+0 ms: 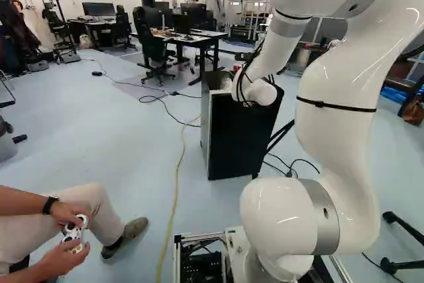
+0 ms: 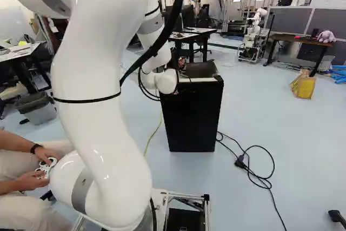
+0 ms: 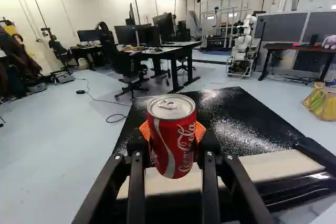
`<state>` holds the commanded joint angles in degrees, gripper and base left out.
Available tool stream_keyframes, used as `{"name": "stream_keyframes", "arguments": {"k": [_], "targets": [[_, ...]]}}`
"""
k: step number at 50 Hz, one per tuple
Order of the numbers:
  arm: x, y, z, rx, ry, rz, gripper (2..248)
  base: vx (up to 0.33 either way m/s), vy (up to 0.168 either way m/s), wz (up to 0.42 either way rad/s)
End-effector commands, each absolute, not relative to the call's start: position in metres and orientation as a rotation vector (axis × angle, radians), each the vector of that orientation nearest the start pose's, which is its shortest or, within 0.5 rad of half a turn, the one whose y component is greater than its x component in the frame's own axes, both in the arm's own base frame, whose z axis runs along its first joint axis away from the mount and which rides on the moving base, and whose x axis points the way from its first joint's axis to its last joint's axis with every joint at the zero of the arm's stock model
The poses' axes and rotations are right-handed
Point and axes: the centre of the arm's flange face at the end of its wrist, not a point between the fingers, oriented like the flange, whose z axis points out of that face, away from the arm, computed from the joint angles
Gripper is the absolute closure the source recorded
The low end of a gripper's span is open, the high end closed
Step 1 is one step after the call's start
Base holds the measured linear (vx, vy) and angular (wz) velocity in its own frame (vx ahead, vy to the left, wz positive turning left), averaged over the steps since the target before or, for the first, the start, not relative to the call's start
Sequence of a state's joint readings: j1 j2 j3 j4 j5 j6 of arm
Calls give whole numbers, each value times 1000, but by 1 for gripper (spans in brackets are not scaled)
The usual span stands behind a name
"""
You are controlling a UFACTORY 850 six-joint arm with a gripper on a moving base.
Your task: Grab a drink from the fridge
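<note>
1. Over the black top of the fridge (image 2: 193, 114), the hand (image 3: 172, 132) is holding a red drink can (image 3: 173, 139) — its two fingers are standing apart by the can's width, their orange pads (image 3: 199, 131) pressing it from both sides.
2. The can is standing nearly upright in that grip, its silver lid facing up; whether its base is touching the fridge is not possible to tell.
3. The white arm (image 1: 344, 91) is reaching forward, its wrist part (image 2: 165, 81) hanging by the fridge's upper edge and partly hiding the hand from both base views.
4. Black cables (image 2: 259, 179) are lying looped on the floor near the fridge, while a yellow cord (image 1: 175, 193) is running along its other side.
5. Farther off, another robot (image 3: 242, 51) is standing beside a dark-topped table (image 3: 294, 48).
</note>
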<state>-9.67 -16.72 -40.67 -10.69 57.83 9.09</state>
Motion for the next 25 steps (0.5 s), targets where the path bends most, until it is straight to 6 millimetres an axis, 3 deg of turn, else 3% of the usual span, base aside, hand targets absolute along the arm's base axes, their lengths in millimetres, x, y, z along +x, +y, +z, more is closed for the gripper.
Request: {"name": "stream_keyframes", "arguments": {"k": [25], "targets": [[425, -38, 399, -2420, 76, -1955, 152, 0, 0, 0]]}}
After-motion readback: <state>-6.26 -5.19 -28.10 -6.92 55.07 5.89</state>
